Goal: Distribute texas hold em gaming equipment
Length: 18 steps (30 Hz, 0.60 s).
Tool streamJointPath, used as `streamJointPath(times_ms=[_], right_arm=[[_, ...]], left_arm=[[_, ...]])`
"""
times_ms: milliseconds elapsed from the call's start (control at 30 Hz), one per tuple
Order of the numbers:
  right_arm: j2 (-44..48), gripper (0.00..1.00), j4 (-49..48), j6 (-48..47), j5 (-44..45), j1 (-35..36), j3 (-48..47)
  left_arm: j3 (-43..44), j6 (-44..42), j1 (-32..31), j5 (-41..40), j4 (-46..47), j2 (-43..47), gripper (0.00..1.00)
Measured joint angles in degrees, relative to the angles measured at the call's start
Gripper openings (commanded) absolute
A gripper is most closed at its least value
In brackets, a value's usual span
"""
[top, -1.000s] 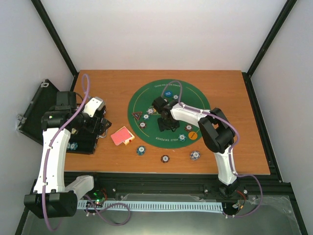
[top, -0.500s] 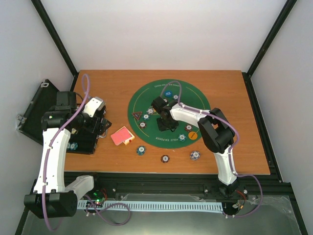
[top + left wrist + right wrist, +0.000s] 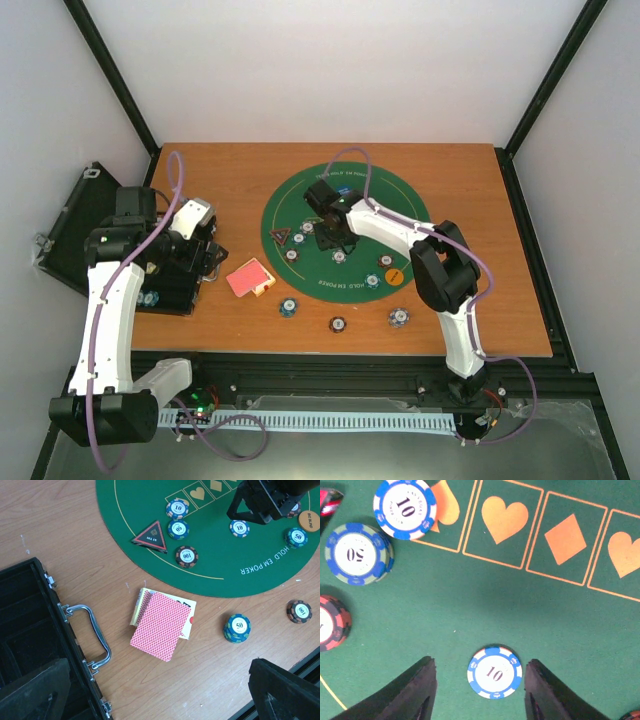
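Right wrist: chip [image 3: 494, 672] between gripper [image 3: 480, 667] fingers [image 3: 412, 692]

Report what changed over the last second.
The right end effector moved toward the far side of the round green felt mat, uncovering a blue-and-white striped poker chip marked 10, lying free. The left end effector, red-backed card deck and other chips stayed put.

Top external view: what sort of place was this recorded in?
Probably a lab robot cell: wooden table boxed in by white panels and black struts, left arm and right arm bolted at its near edge, green poker mat on top.
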<state>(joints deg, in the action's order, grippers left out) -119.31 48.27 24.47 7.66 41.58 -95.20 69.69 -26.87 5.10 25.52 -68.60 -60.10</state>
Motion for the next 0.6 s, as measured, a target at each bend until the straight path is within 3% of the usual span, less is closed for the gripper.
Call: streamJointPath(times_ms=[100, 333, 600], right_arm=[[0.02, 0.58, -0.39, 0.02, 0.55, 0.04, 0.94], [0.02, 0.58, -0.72, 0.15, -0.15, 0.11, 7.96], [0.02, 0.59, -2.12, 0.15, -1.11, 0.11, 8.33]], left_arm=[[-0.22, -0.04, 0.00, 0.00, 0.02, 0.00, 1.00], [-0.59, -0.07, 0.00, 0.02, 0.02, 0.00, 1.00], [-0.59, -0.13, 0.00, 0.00, 0.02, 0.00, 1.00]])
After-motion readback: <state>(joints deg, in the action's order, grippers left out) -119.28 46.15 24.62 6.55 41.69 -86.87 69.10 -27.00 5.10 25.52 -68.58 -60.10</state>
